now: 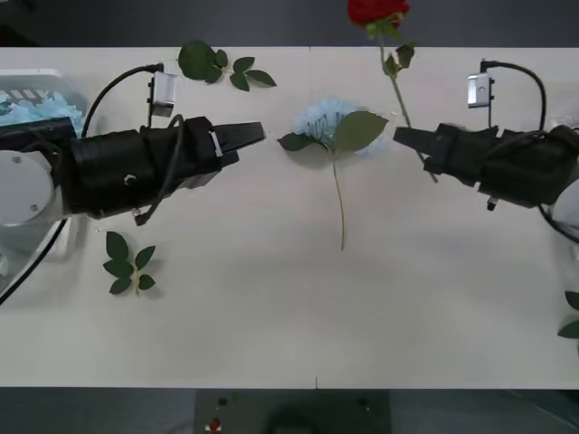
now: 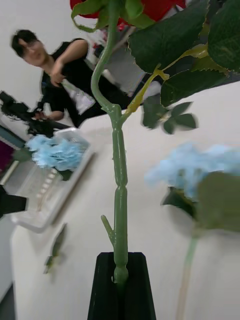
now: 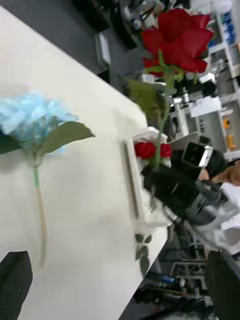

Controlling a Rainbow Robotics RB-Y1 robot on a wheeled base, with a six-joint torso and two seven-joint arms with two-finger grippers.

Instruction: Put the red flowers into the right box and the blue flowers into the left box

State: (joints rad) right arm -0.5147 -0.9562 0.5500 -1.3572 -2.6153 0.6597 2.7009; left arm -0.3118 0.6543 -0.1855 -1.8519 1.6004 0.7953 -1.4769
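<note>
My right gripper (image 1: 401, 136) is shut on the green stem of a red flower (image 1: 378, 11) and holds it just right of the table's middle, bloom pointing away. The right wrist view has that stem (image 2: 119, 200) clamped between the black fingers (image 2: 107, 290). One blue flower (image 1: 326, 122) lies flat at the table's middle, between both grippers. Left of it, my left gripper (image 1: 251, 136) is open and holds nothing. The left box (image 1: 36, 81) at the far left holds blue flowers (image 2: 55, 152). The right box (image 3: 131, 175) has a red flower (image 3: 149, 149) in it.
Loose green leaf sprigs lie at the back left (image 1: 222, 65), at the front left (image 1: 128, 265) and at the right edge (image 1: 572, 316). The white table (image 1: 271, 316) is bare along its front edge.
</note>
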